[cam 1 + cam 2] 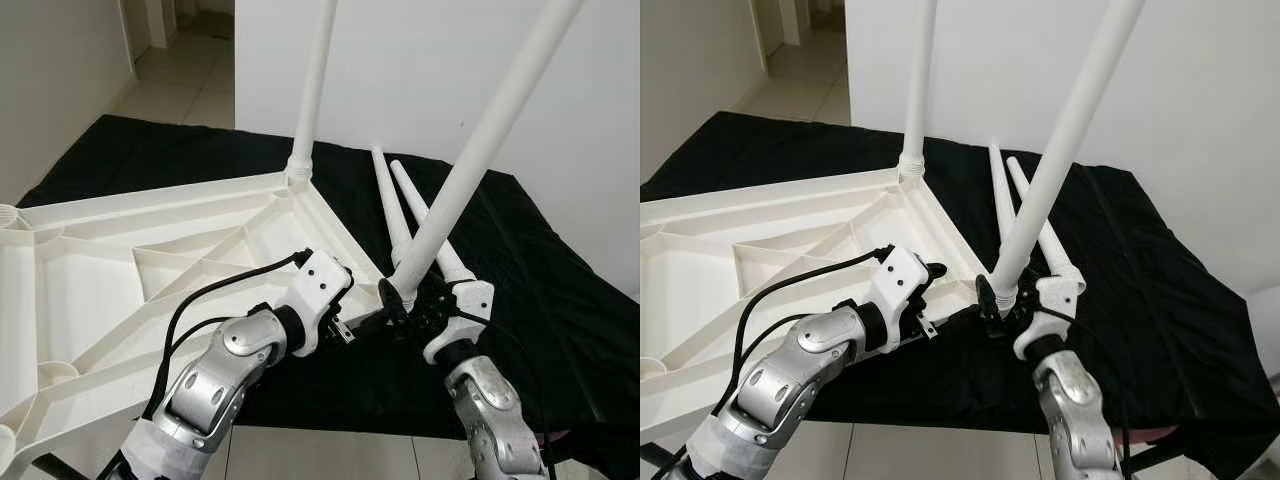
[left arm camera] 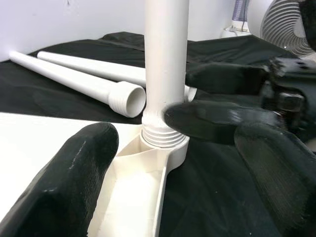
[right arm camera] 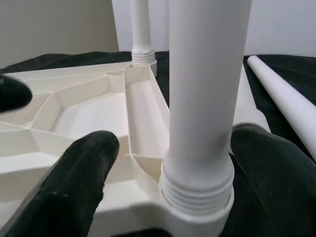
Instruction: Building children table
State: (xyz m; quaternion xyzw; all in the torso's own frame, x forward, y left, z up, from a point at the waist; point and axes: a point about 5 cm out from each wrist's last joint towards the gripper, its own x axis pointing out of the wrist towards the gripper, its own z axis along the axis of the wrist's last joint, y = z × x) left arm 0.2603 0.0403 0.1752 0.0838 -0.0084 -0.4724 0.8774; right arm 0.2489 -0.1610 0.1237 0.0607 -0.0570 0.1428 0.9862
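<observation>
Table leg (image 1: 480,150) seated in near-corner socket of upturned tabletop (image 1: 120,270), long axis leaning up and right. Right gripper (image 1: 405,305) spread around leg's threaded base, nearer; left gripper (image 1: 345,325) spread just beside.

Table top (image 1: 150,240): white plastic, smooth, slightly glossy; legs (image 1: 470,165) likewise; cloth (image 1: 520,290) black, matt, creased; arms (image 1: 215,375) silver metal.
</observation>
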